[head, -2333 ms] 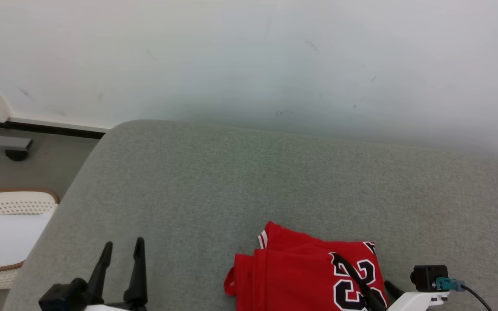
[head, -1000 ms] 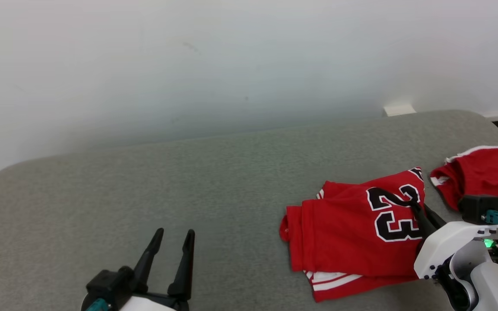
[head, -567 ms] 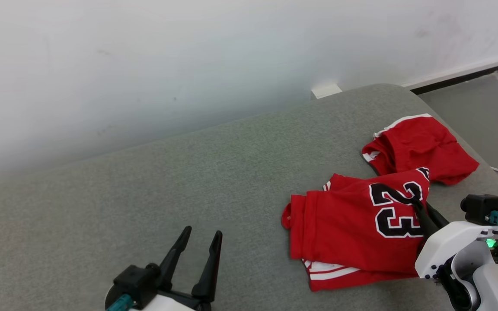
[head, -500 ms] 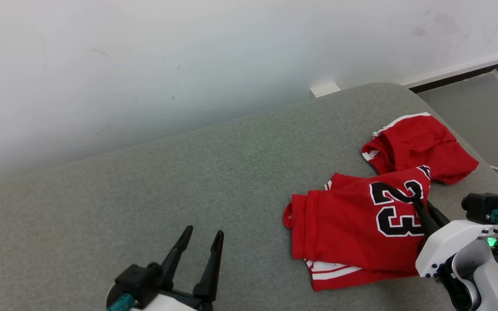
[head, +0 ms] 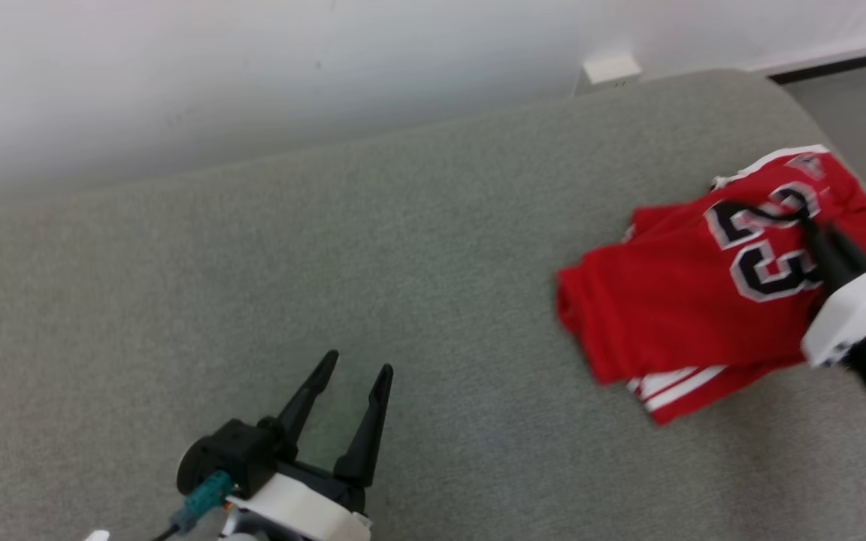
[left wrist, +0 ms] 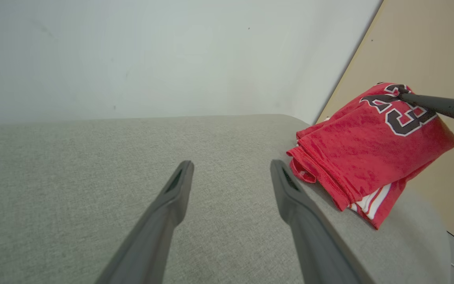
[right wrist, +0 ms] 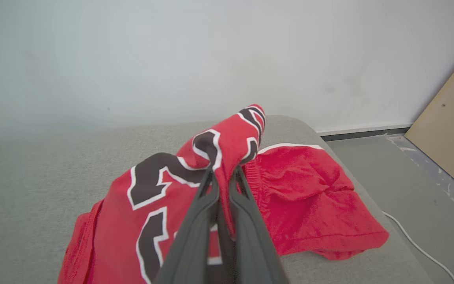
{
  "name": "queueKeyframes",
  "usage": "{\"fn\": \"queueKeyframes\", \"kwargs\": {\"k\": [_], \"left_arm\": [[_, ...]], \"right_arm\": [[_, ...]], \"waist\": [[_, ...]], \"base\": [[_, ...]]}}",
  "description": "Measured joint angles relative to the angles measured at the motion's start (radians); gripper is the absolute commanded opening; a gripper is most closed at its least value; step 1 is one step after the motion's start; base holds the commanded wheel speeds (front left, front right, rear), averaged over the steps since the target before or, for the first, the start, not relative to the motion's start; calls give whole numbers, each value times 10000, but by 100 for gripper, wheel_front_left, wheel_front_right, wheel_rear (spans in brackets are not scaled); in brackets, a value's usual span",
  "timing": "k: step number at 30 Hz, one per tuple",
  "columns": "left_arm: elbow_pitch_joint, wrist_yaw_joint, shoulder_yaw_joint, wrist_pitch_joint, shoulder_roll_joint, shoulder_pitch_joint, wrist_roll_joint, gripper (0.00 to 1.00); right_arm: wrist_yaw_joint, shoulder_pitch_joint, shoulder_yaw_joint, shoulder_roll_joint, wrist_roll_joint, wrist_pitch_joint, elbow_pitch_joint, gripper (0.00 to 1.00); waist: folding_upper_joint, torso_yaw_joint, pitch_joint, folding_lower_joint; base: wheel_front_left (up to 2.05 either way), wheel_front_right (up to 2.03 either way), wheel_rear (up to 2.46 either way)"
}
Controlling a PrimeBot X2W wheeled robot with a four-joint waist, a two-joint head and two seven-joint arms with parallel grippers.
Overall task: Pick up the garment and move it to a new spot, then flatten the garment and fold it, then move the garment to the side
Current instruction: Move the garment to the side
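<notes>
Here the right gripper (right wrist: pixel 222 173) is clamped on a raised fold of the red jersey (head: pixel 666 300), at its black 23. The left gripper (head: pixel 358 362) hangs spread wide, empty. The jersey lies folded at the right end of the grey couch (head: pixel 252 248), against another red garment (right wrist: pixel 309 197).

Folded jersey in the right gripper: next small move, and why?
Probably lower the right gripper and open it. It's shut on the jersey by its numbered edge, lifted there while the rest lies on the couch near its right end, beside a second red garment; that looks like the side spot.
</notes>
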Motion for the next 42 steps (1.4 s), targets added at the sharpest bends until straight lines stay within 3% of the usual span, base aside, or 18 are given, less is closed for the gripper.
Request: {"fn": "queueKeyframes", "kwargs": {"k": [7,18,20,22,23,24,25,33,37,42], "left_arm": [[-61,0,-40,0,426,-544,-2,100],[-376,-2,-50,-15,725,-1190,-2,100],[-412,-4,-84,-19,725,-1261,-2,100],[-414,-4,-96,-21,727,-1335,-2,100],[-410,-4,-86,-21,723,-1354,-2,100],[-397,-4,-86,-21,717,-1369,-2,100],[-378,-4,-77,-19,711,-1371,-4,100],[-52,6,138,-2,460,-1122,-82,100],[12,0,454,0,249,-831,-153,100],[46,52,1172,0,40,-286,-155,100]], "right_arm": [[0,-1372,-1074,-1712,52,128,88,0],[0,-1992,-1586,-2424,-782,527,1887,0],[0,-2104,-1745,-2569,-1139,336,2424,18],[0,-2176,-2059,-2731,-1662,79,3037,22],[0,-2249,-2314,-2771,-1914,-113,3371,49],[0,-2336,-2575,-2824,-2270,-301,3678,89],[0,-2444,-2880,-2855,-2615,-418,4002,100],[0,-2861,-4485,-2548,-5321,-1582,4963,100],[0,-2886,-4380,-2033,-6021,-2057,4644,100],[0,-2781,-3480,-1457,-5835,-2458,3931,100]], "waist": [[0,465,1293,1],[0,1218,2788,1],[0,1332,2915,1],[0,1434,2990,1],[0,1477,3009,1],[0,1514,3009,1],[0,1543,2981,1],[-1,1669,2204,0],[-1,1714,1480,1],[-1,1776,369,-1]], "base": [[0,0,0],[0,0,0],[0,0,0],[0,0,0],[0,0,0],[0,0,0],[0,0,0],[0,0,0],[0,0,0],[0,0,0]]}}
